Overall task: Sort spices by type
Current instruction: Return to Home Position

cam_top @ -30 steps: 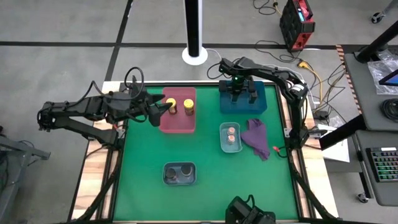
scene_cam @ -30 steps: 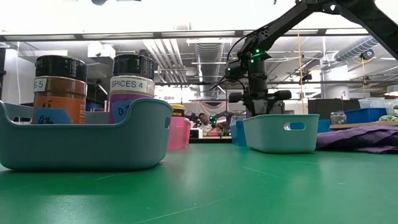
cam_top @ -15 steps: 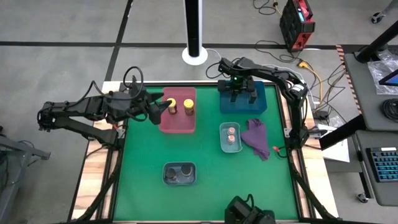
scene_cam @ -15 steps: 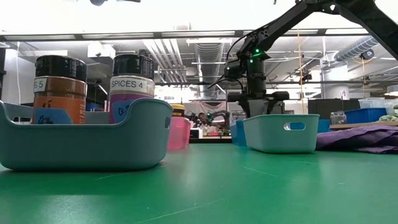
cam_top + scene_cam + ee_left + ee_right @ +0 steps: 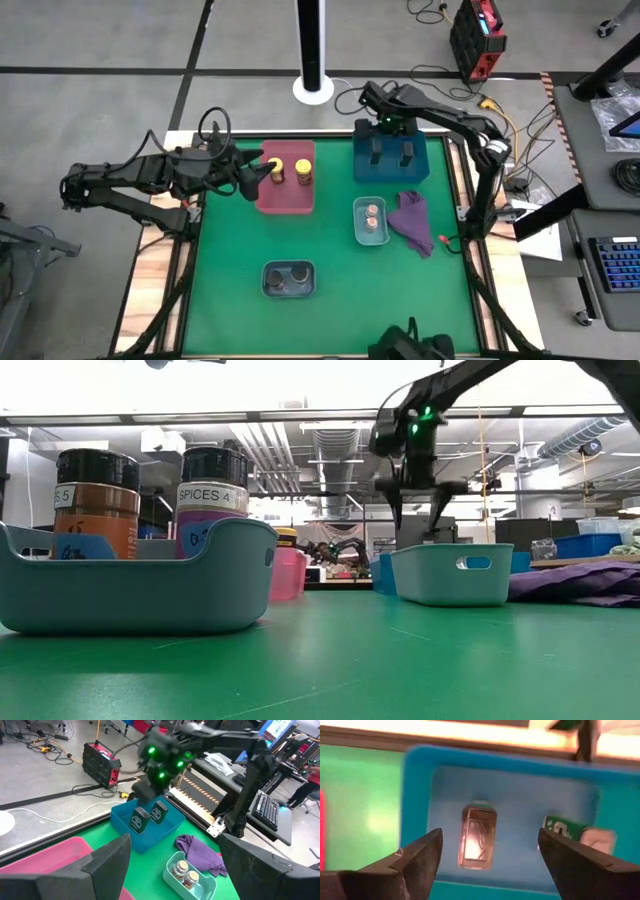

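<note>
right claw (image 5: 418, 510): released, with the fingers spread wide. it is held in the air over the far edge of the blue tray (image 5: 390, 176), and nothing is gripped or touched.
left claw (image 5: 260, 175): released, with the fingers set wide apart. it is positioned at the left edge of the pink tray (image 5: 287, 205), high above the tray and its jars. neither jar is touched.
yellow-lidded jars (image 5: 276, 171): both are stood upright side by side in the far half of the pink tray.
slim dark rectangular jars (image 5: 375, 152): both are placed in the blue tray at the far right of the bench (image 5: 240, 260), side by side and apart from each other. one is seen from straight above in the right wrist view.
pinkish-tan jars (image 5: 372, 211): both are held in the light blue tray (image 5: 356, 222) right of centre, one behind the other.
round dark-lidded jars (image 5: 275, 276): both are stood upright in the grey tray (image 5: 265, 284) at the near middle of the bench. in the low view, "spices 4" is read on the right-hand label.
purple cloth (image 5: 410, 220): it is laid crumpled on the bench, against the right side of the light blue tray.
tray spacing: the four trays are set well apart from one another on the green surface.
</note>
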`<state>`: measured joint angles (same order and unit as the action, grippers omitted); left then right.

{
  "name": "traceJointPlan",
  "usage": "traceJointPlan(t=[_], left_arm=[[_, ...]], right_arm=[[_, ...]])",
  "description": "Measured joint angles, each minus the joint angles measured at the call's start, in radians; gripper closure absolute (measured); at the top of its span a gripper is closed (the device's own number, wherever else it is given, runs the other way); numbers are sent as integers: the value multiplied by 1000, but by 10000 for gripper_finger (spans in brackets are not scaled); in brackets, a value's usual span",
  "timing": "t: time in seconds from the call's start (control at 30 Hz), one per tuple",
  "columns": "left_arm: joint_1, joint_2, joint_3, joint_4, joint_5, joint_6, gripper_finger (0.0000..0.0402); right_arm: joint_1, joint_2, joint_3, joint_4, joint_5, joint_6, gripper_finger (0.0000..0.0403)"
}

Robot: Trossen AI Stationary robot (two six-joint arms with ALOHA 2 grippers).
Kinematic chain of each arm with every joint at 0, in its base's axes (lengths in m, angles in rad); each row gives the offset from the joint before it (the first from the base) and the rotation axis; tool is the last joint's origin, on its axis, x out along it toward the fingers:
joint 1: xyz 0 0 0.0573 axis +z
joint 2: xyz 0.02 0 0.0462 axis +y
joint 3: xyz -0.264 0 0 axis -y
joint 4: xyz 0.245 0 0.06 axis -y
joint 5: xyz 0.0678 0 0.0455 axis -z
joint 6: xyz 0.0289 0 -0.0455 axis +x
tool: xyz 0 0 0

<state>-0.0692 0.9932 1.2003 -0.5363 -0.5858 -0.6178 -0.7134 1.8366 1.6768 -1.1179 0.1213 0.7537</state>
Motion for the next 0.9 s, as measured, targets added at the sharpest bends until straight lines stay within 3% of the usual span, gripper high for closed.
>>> traceJointPlan(t=[0.2,0.43,0.67,0.77,0.9], left_arm=[[0,1,0,-3,0,6,116],[0,11,0,-4,1,6,116],[0,35,0,-7,13,5,116],[0,39,0,-15,147,1,116],[-23,38,0,37,214,107,116]], right_arm=[[112,-140,0,3,132,-113,78],[393,-305,-11,65,364,-210,101],[645,-418,-53,186,429,-302,127],[705,-449,-57,166,418,-285,140],[738,-492,-70,125,435,-174,157]])
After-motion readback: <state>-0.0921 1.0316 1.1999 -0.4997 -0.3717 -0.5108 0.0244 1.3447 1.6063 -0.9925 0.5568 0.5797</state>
